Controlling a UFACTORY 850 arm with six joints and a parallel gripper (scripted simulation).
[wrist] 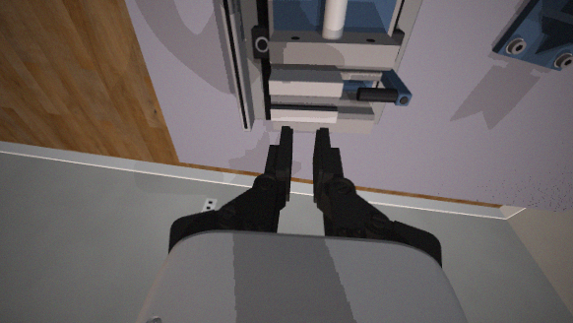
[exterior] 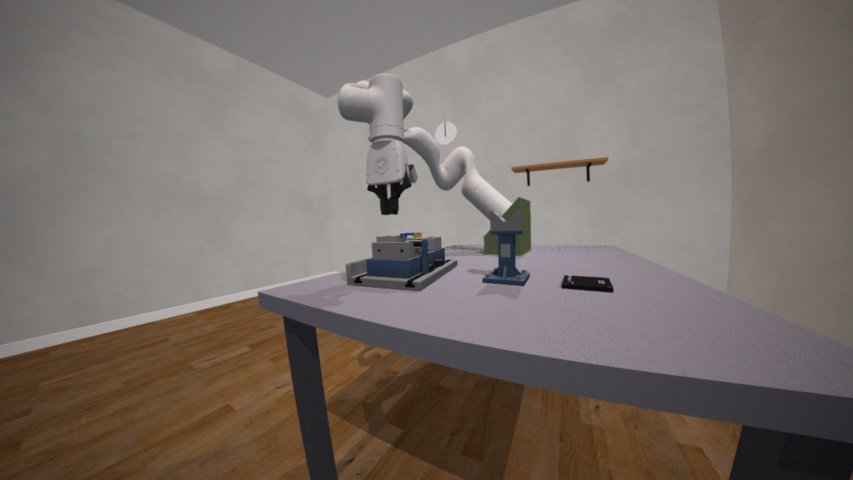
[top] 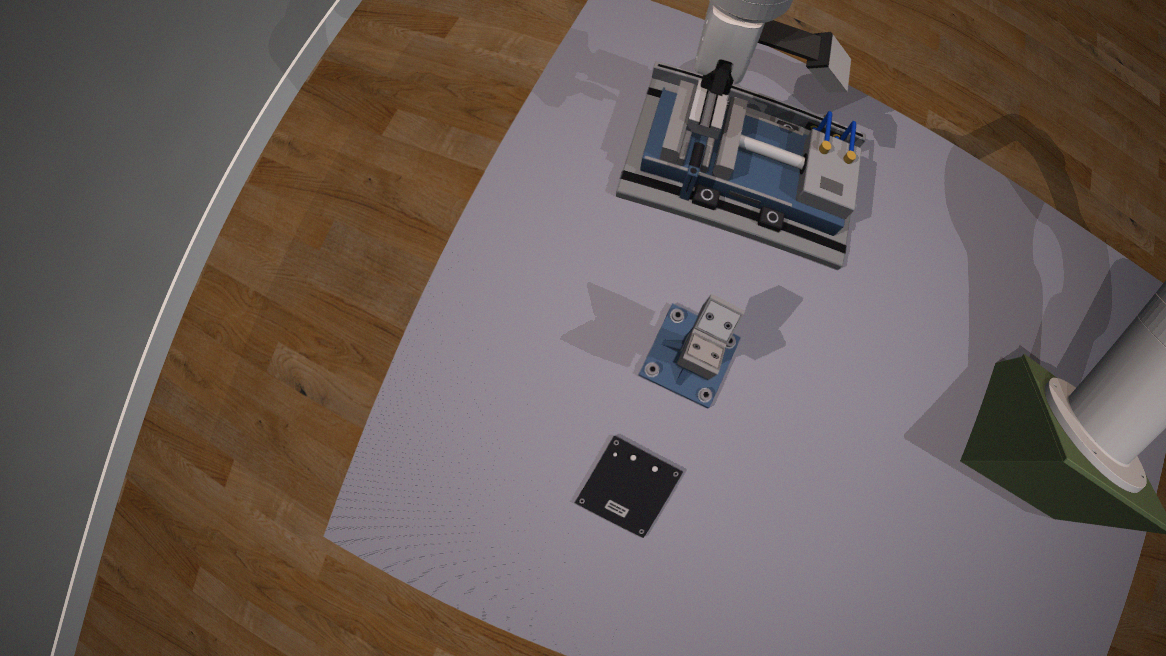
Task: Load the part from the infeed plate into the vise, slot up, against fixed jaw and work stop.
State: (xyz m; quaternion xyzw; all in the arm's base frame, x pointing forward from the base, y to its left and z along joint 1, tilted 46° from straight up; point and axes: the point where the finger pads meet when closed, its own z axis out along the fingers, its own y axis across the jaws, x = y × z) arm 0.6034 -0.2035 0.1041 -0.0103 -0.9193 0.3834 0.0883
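The matte black claw [wrist: 301, 135], its blocky fingers pressed nearly together on nothing, hangs in the air above the grey-and-blue metal vise [exterior: 400, 260]. Below it, between the jaws, lies the part [wrist: 305, 96], a pale rectangular block with a dark slot facing up.

No text, number or brand can be read in any view. The black infeed plate [top: 628, 485] carries a small white label with dark bars, too small to make out. The gripper's housing [exterior: 381, 165] bears a faint hexagonal emblem, illegible.
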